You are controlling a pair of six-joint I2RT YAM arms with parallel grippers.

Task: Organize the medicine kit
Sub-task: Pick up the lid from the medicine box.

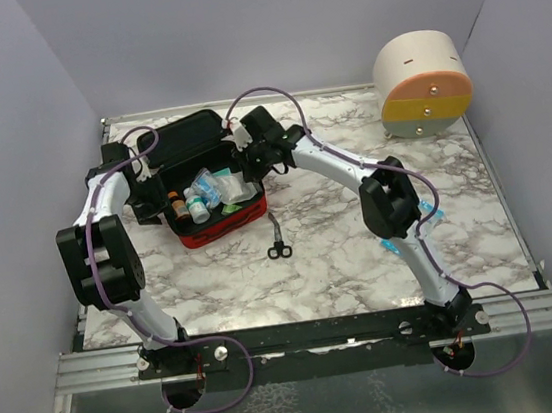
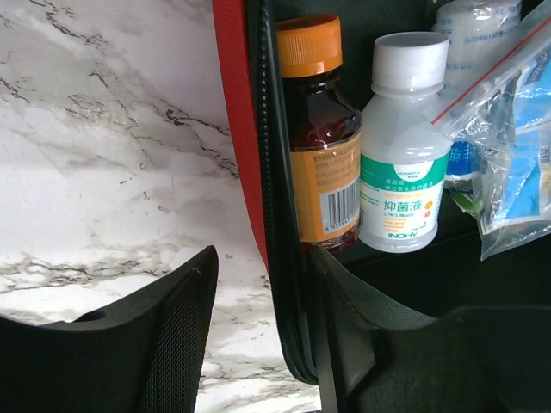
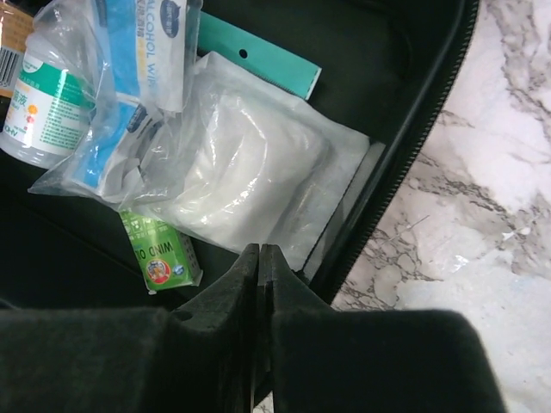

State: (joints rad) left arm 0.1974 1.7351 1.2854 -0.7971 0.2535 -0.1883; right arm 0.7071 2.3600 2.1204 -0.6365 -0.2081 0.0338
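Straddling the 9 o'clock wall of the medicine kit [image 1: 221, 230], your left tool [image 2: 263, 254] sits half-wide, one finger outside. Right tool [image 3: 260, 251] is fully closed by the white pouch [image 3: 250, 163] inside. Medicine kit lies open at 10 o'clock on the counter [image 1: 342, 249].

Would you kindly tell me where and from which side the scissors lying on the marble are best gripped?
The scissors lie flat and closed on the table, blades pointing toward the medicine kit. It is probably best to come from straight above and pinch the narrow shank just above the black finger loops, across its width.
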